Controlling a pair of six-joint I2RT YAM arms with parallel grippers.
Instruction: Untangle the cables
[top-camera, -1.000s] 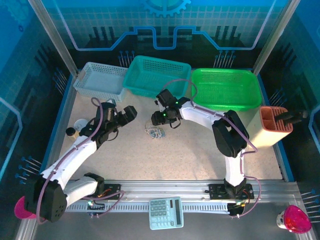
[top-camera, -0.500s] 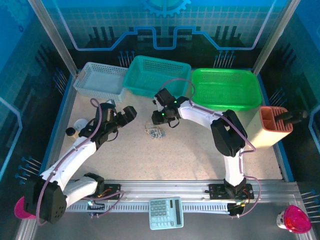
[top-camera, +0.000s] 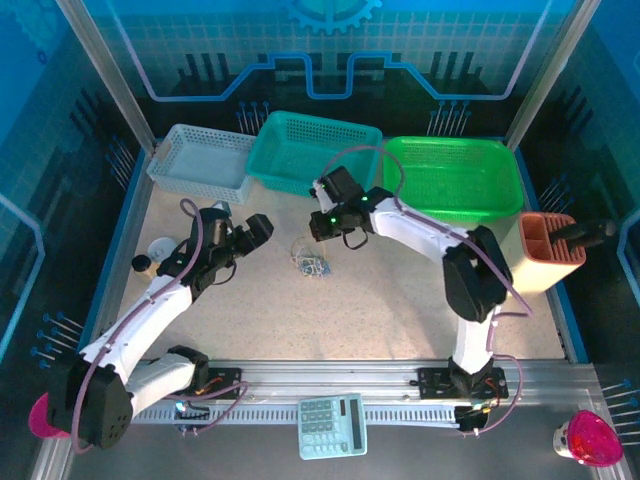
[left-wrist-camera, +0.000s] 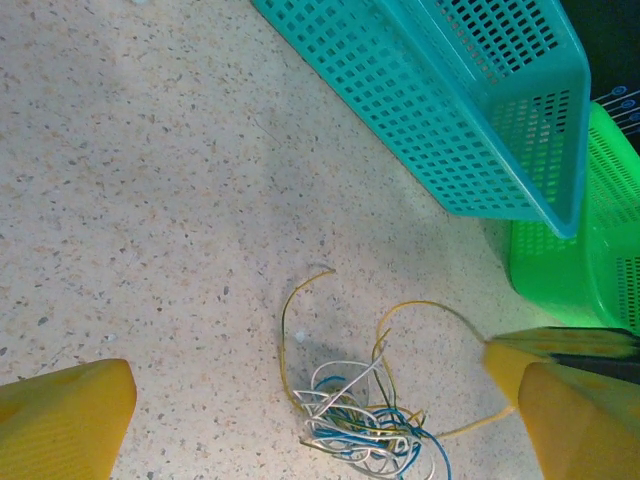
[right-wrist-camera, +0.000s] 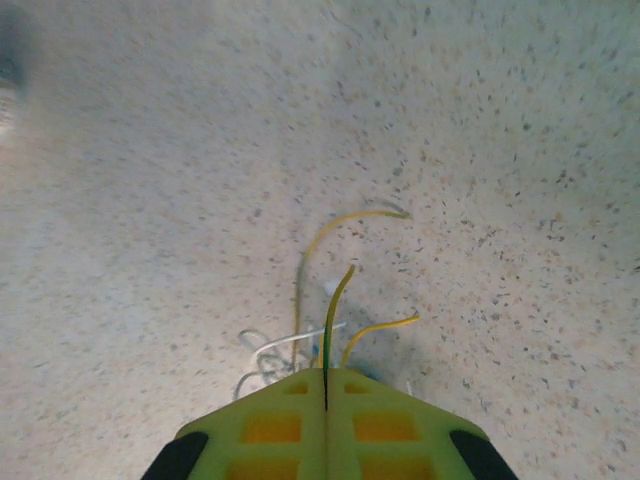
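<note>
Right wrist view: your right gripper (right-wrist-camera: 325, 398) is pinching one yellow strand (right-wrist-camera: 333, 310) of the cables (right-wrist-camera: 275, 352), which are lying near the teal basket (left-wrist-camera: 420, 110). Your left gripper (left-wrist-camera: 315, 440) is hanging open beside them. Try pulling slowly, watching for snagging loops.

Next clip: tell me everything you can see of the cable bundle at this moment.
The cables are a small tangle of very thin, springy wire strands, yellow, white and blue, curled in loose loops. The mass lies on the speckled tabletop, on the near side of the teal basket, with a few yellow ends arching up and outward. One yellowish strand runs up between the closed fingers of the right hand, which pinches it.
</note>
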